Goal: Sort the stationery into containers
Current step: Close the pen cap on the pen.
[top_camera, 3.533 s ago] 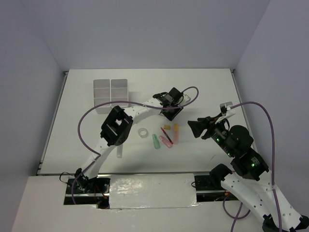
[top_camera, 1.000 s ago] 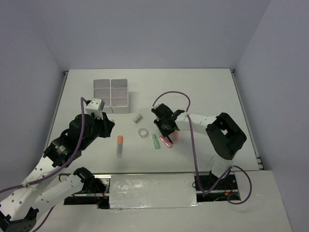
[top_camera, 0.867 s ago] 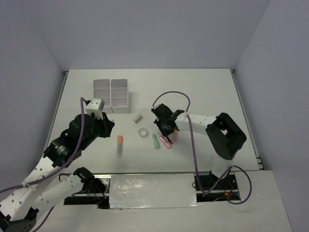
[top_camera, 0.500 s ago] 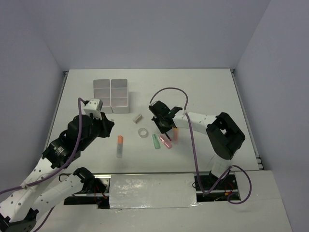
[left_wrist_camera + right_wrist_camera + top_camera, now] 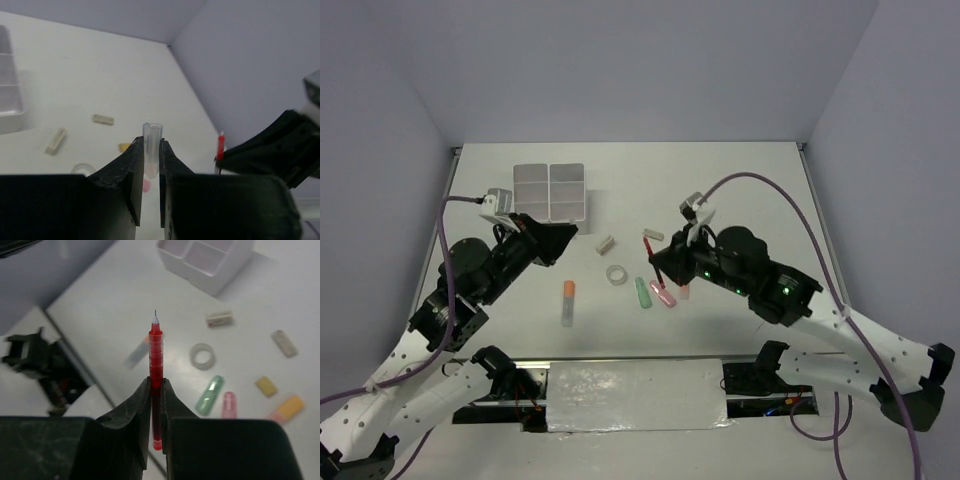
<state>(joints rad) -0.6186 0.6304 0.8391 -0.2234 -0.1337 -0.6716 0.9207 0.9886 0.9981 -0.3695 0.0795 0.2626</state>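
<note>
My right gripper (image 5: pixel 155 382) is shut on a thin red pen (image 5: pixel 156 365), held tip-up above the table; from above the pen (image 5: pixel 652 250) sits in that gripper (image 5: pixel 658 262). My left gripper (image 5: pixel 150 142) is shut on a small clear cap (image 5: pixel 152 150) and hangs in the air (image 5: pixel 563 238) facing the right one. On the table lie a tape ring (image 5: pixel 616 273), a green marker (image 5: pixel 642 292), a pink marker (image 5: pixel 663 294), an orange marker (image 5: pixel 568 290) and two beige blocks (image 5: pixel 605 243) (image 5: pixel 653 235). The white organiser box (image 5: pixel 550 190) stands at the back left.
A small yellow block (image 5: pixel 266 386) lies behind the pink marker, and another orange marker (image 5: pixel 289 407) right of it. The box's compartments (image 5: pixel 205 260) look bare where they show. The purple cables loop over both arms.
The right gripper closed on the red pen among the markers and lifted it off the table. The left gripper closed on the clear cap and swung up and to the left.
</note>
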